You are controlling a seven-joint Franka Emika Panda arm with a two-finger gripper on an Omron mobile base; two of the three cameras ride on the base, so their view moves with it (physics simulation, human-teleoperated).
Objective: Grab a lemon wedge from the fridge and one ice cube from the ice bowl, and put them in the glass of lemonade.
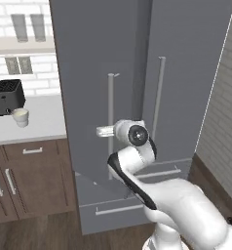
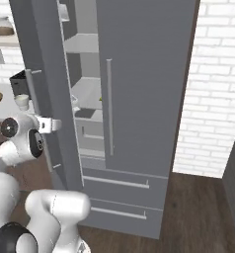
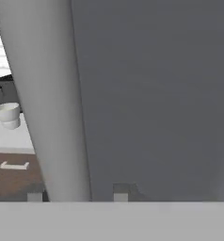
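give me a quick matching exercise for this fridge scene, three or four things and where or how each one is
Things:
1. left fridge door
2. right fridge door
3. glass of lemonade
4. pincer

Places or states:
A. on the white counter, in front of the black toaster
B. swung partly open, shelves showing behind it
C. at the left door's long silver handle
D. closed

Pairs: 1-B, 2-D, 3-A, 4-C

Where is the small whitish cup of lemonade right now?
The small whitish cup stands on the pale counter, left of the grey fridge, just beside the black toaster.
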